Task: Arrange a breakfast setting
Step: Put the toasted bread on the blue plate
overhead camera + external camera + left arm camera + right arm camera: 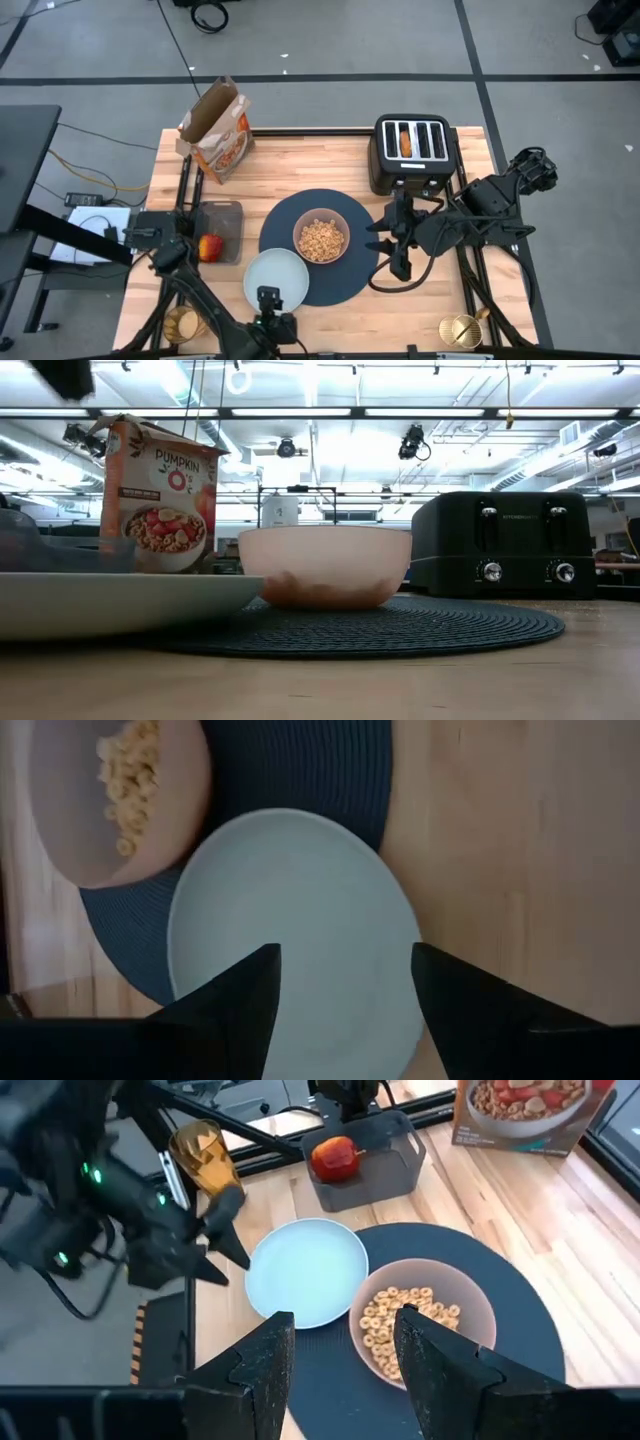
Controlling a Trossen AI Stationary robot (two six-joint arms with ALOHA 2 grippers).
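Plate [277, 279] overlapping placemat [352, 215] edge, unheld

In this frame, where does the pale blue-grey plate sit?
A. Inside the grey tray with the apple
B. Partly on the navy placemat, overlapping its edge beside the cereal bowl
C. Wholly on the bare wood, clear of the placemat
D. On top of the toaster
B: in the high view the pale blue-grey plate overlaps the rim of the navy placemat, next to the pink bowl of cereal, with its other side over bare wood.
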